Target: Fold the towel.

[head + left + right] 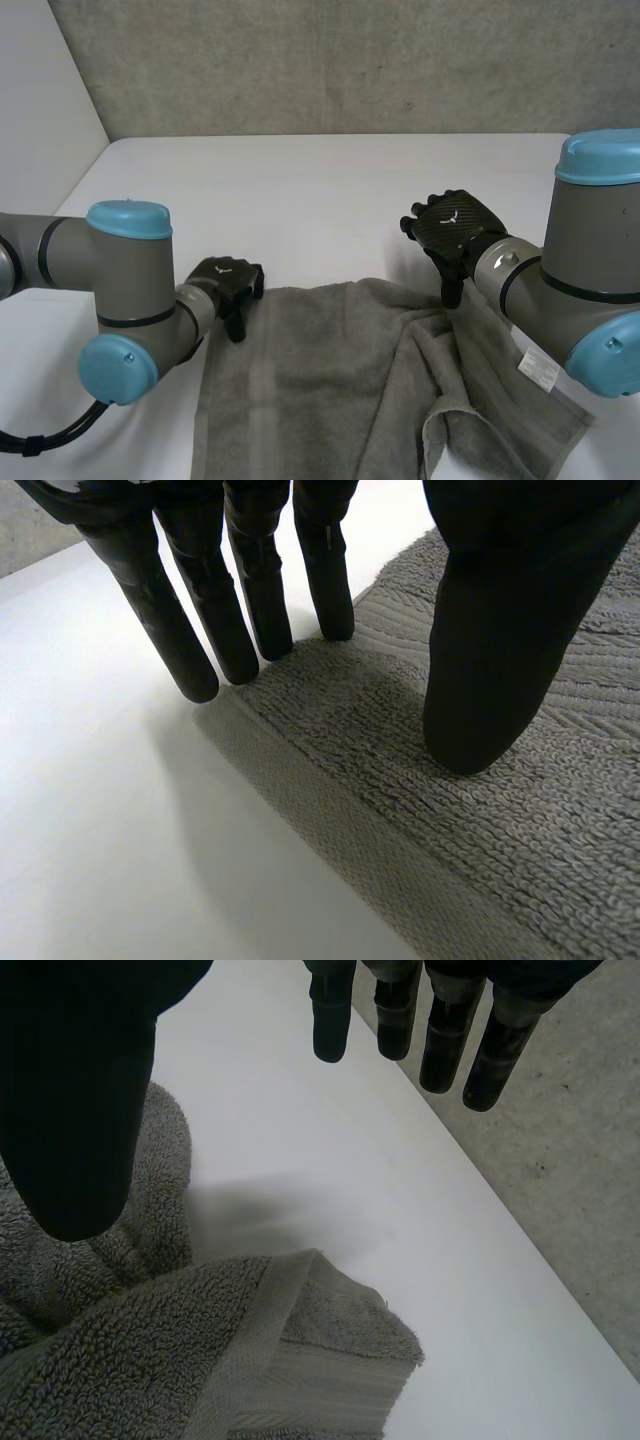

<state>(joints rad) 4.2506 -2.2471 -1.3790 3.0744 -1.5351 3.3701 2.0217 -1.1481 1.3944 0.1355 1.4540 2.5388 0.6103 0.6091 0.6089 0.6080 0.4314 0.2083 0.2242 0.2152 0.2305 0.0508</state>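
Standing open, left hand (226,281) and right hand (452,228) flank the towel's (320,390) far edge.

Bench (300,190) bare across upper and middle frame, from grey wall (330,70) down to the towel's far edge; free passage between the two hands. Towel (300,390) covers lower centre to lower right, its right half rumpled into raised folds. Left hand (228,290) at towel's far left corner; right hand (452,232) over its far right edge. Left arm (130,290) blocks lower left, right arm (590,290) lower right.
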